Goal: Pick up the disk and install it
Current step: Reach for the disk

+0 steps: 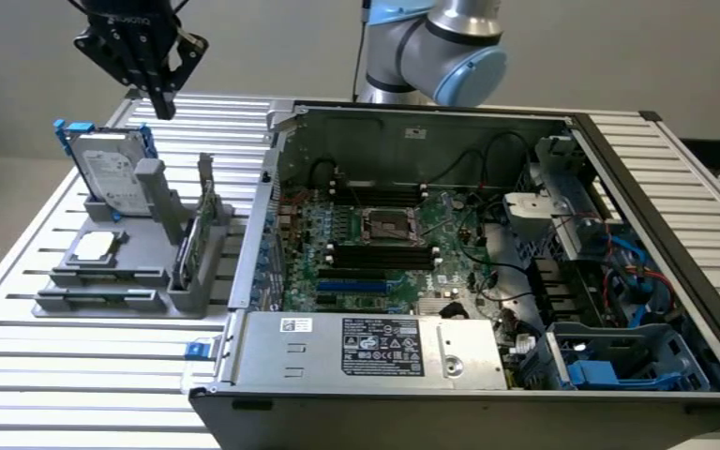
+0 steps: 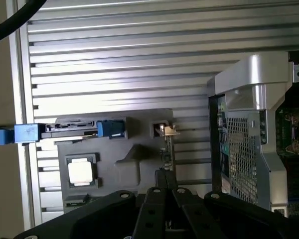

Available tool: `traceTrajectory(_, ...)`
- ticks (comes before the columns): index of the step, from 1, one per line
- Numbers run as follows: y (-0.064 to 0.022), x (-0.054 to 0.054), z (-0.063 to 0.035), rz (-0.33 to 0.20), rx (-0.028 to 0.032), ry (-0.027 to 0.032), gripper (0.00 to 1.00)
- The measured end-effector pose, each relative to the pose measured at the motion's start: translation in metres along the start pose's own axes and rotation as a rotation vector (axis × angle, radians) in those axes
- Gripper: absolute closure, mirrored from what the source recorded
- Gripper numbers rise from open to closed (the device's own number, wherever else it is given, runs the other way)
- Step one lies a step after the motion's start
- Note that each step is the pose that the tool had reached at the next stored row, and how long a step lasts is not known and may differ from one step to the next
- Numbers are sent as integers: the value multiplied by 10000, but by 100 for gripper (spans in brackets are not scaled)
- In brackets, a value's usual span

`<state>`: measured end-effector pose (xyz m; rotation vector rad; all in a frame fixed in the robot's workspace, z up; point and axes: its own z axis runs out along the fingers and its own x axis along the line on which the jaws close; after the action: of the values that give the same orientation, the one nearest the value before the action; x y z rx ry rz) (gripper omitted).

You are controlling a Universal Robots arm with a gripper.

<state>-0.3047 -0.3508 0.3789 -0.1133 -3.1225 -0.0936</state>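
A silver power supply [image 1: 373, 347] sits at the lower centre of the exterior view. It marks the near edge of an open computer case [image 1: 435, 131], with the motherboard [image 1: 385, 244] lying exposed behind it.

At the frame's left, on a slatted metal table [image 1: 48, 394], a grey holder [image 1: 116, 291] carries three parts. A small square chip [image 1: 94, 246] lies flat, a thin green card [image 1: 206, 211] stands on edge, and the disk [image 1: 110, 169] sits at the far end. The disk stands upright in its slot at the upper left of the frame, not yet picked up. Its white label faces the camera and the blue carrier frame shows at its top corners.

Above and just beyond it hangs the gripper [image 1: 160, 105], fingers pressed together and holding nothing, well clear of the disk's top edge. In the wrist view the disk [image 2: 70, 128] appears edge-on, and the closed fingertips [image 2: 162, 180] line up over the card [image 2: 165, 149] rather than the disk.

Farthest back, at top centre, is the blue-capped joint of the robot arm [image 1: 448, 47].

The disk looks rigid and dense, heavy for its size, with smooth metal faces that could slip. It is likely sensitive to knocks, and the plastic frame may flex. The free upper edge, pinched across the two flat faces, seems the soundest place to take hold.
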Motion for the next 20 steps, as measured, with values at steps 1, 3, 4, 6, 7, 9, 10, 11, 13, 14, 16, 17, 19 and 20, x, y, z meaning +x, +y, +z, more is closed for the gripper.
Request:
traceTrajectory(1,13,46,6,0,0,2,89)
traceTrajectory(3,37,132,19,0,0,5,89)
traceTrajectory(4,50,176,25,1,0,8,89)
traceTrajectory(6,74,262,37,-1,1,12,89)
traceTrajectory(7,86,306,44,0,1,13,89)
traceTrajectory(9,112,395,57,1,1,17,89)
traceTrajectory(10,124,439,63,0,1,18,89)
traceTrajectory(11,136,484,70,1,1,19,89)
traceTrajectory(13,161,573,84,1,1,21,89)
traceTrajectory(14,173,617,90,0,1,23,89)
traceTrajectory(16,199,710,105,1,2,24,89)
traceTrajectory(17,212,756,112,2,2,25,89)
traceTrajectory(19,237,847,126,0,2,27,89)
traceTrajectory(20,249,894,134,1,1,25,89)
